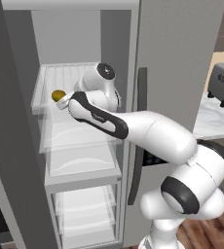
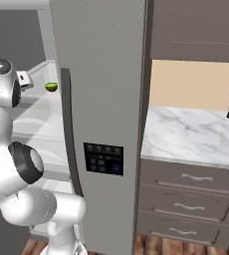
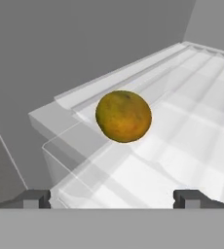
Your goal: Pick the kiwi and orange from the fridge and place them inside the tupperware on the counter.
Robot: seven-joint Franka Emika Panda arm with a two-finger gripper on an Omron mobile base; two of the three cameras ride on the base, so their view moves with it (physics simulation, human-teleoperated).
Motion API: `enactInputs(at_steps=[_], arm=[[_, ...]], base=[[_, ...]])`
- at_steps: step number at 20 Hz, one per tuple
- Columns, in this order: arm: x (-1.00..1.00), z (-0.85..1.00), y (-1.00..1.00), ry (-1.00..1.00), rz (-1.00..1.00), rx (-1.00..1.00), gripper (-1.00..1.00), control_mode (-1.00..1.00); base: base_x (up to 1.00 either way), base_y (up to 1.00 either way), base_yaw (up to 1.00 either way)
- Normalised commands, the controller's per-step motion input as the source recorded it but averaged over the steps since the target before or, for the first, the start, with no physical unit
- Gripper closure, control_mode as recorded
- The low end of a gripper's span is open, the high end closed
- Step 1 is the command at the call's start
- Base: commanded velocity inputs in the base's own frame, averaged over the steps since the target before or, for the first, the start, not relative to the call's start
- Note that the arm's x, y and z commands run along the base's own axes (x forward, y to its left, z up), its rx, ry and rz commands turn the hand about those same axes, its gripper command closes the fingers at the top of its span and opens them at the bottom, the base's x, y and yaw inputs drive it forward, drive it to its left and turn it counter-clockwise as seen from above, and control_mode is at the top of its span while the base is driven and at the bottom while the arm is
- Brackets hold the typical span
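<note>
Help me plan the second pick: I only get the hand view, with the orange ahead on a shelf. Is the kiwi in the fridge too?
Observer: Yes. In the right base view the kiwi lies on a shelf of the fridge, close to the door's edge.
Operator: Where is the counter from there?
Observer: The counter starts right beside the fridge, on its right.
Operator: Which shelf holds the orange?
Observer: In the left base view the orange sits on the highest shelf, near its front left corner.
</note>
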Motion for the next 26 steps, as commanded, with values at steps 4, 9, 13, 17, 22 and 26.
enactInputs(at_steps=[4, 9, 13, 17, 22, 26], arm=[[0.33, 0.00, 0.02, 0.00, 0.00, 0.00, -1.00, -1.00], [0.32, 0.00, 0.11, 0.00, 0.00, 0.00, -1.00, -1.00], [0.25, 0.00, 0.19, 0.00, 0.00, 0.00, -1.00, -1.00], [0.23, -0.02, 0.18, 0.00, 0.00, 0.00, -1.00, -1.00], [0.24, -0.05, 0.17, 0.00, 0.00, 0.00, -1.00, -1.00], [0.16, -0.09, 0.14, 0.00, 0.00, 0.00, -1.00, -1.00]], base=[[0.00, 0.00, 0.00], [0.00, 0.00, 0.00], [0.00, 0.00, 0.00], [0.00, 0.00, 0.00], [0.00, 0.00, 0.00], [0.00, 0.00, 0.00]])
